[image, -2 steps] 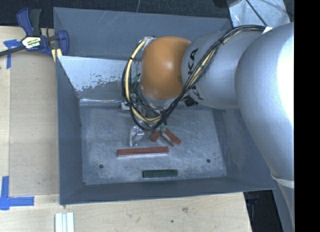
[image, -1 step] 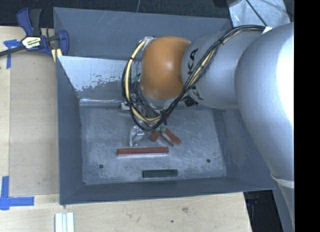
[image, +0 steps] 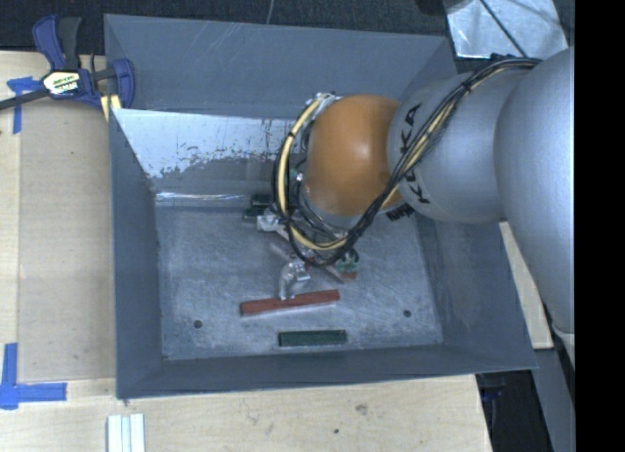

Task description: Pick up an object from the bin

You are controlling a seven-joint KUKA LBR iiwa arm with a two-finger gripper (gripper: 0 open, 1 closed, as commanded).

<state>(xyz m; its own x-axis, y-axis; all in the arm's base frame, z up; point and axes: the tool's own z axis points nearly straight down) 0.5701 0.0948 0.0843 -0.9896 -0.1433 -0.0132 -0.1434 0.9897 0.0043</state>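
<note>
Half hidden under the arm's orange cover, the pincer [image: 296, 279] hangs just behind the red-brown flat stick [image: 290, 303] on the bin [image: 134, 274] floor, its opening impossible to tell, a dark green bar [image: 312, 339] just before that stick.

Reddish-brown stick [image: 290, 303]; dark green bar [image: 312, 339]; grey bin [image: 132, 274], speckled floor, pale scratched streaks on far wall; orange wrist cover [image: 347, 152]; silver arm [image: 469, 147].

The arm [image: 488, 138] is cut off at the right edge, and its orange cover [image: 352, 152] hides some of the far part of the bin [image: 132, 274]. The gripper [image: 296, 279] is right by the red-brown stick [image: 290, 305] — touching it or not, too small to tell.
</note>
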